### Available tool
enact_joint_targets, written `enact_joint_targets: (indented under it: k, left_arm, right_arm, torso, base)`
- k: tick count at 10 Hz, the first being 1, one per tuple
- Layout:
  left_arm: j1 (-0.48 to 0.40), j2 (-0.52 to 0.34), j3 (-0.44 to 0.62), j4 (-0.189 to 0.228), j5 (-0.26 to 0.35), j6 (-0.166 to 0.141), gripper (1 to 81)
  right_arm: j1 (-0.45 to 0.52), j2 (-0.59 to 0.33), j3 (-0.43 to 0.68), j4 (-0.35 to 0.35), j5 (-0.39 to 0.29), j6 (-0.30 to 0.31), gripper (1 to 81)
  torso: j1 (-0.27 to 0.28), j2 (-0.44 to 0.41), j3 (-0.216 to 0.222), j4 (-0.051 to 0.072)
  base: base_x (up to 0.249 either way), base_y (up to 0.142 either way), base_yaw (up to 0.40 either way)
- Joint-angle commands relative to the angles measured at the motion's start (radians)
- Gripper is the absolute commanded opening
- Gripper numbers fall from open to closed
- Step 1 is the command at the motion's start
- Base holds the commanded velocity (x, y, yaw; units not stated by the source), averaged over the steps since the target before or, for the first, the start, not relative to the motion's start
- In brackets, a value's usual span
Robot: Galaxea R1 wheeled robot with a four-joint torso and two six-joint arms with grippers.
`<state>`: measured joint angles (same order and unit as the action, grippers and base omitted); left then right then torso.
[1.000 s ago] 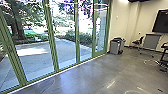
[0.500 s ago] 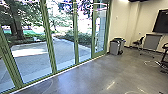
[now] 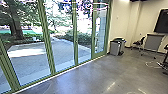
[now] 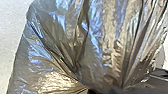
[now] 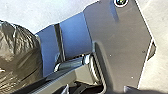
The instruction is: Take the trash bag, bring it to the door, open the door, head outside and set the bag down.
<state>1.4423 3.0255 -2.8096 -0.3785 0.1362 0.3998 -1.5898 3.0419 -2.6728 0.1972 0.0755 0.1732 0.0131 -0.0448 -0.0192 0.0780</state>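
At left wrist, gripper (image 4: pixel 103 90) holding creased, gathered trash bag (image 4: pixel 97 55).

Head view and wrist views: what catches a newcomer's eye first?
Probably the trash bag, dark, glossy and creased, large in the left wrist view and at one side of the right wrist view. In the head view, the tall green-framed glass panels come next, with a paved yard behind them. Beyond their far end, grey bins stand by the pale wall.
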Motion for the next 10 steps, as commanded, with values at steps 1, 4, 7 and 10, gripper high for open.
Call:
enact_joint_targets:
  k: [1, 4, 7, 10]
  left_arm:
    - [-0.062, -0.003, -0.004, 0.006, 0.066, 0.01, 1.0]
    - [-0.062, -0.003, -0.004, 0.006, 0.065, 0.01, 1.0]
    - [-0.062, -0.003, -0.004, 0.006, 0.065, 0.01, 1.0]
    - [-0.062, -0.002, -0.004, 0.006, 0.065, 0.011, 1.0]
  right_arm:
    - [0.05, 0.004, 0.005, 0.004, -0.059, -0.001, 81.1]
    - [0.05, 0.005, 0.005, 0.004, -0.059, -0.001, 81.1]
    - [0.053, 0.005, 0.002, 0.004, -0.059, -0.001, 81.1]
    - [0.053, 0.005, 0.002, 0.004, -0.059, -0.001, 81.1]
  torso:
    - [0.0, 0.0, 0.0, 0.0]
    - [0.0, 0.0, 0.0, 0.0]
    - [0.0, 0.0, 0.0, 0.0]
    - [0.0, 0.0, 0.0, 0.0]
  base:
    - [0.16, 0.0, 0.0]
    - [0.16, 0.0, 0.0]
    - [0.161, -0.065, 0.0]
    - [0.161, -0.067, 0.0]
